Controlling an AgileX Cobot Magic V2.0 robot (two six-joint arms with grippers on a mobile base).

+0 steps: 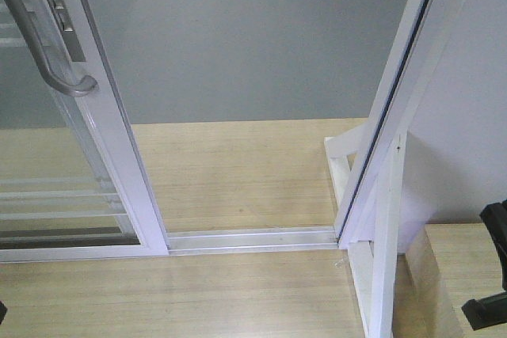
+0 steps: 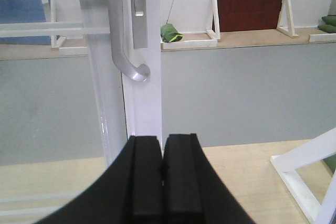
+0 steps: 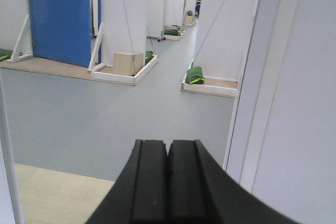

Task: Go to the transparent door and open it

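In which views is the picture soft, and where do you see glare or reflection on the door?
Front-facing view: slightly soft everywhere; the transparent door glass shows a pale reflection. Left wrist view: the shut left end effector is blurred, and the handle carries a bright highlight. Right wrist view: even light, with the right end effector dark and featureless.

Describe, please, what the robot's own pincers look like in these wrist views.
Both look alike. The left pincer has two matte black, flat rectangular fingers that widen into curved black bases toward the camera. The right pincer has the same black slab fingers and flared bases. No cables or markings are visible on either.
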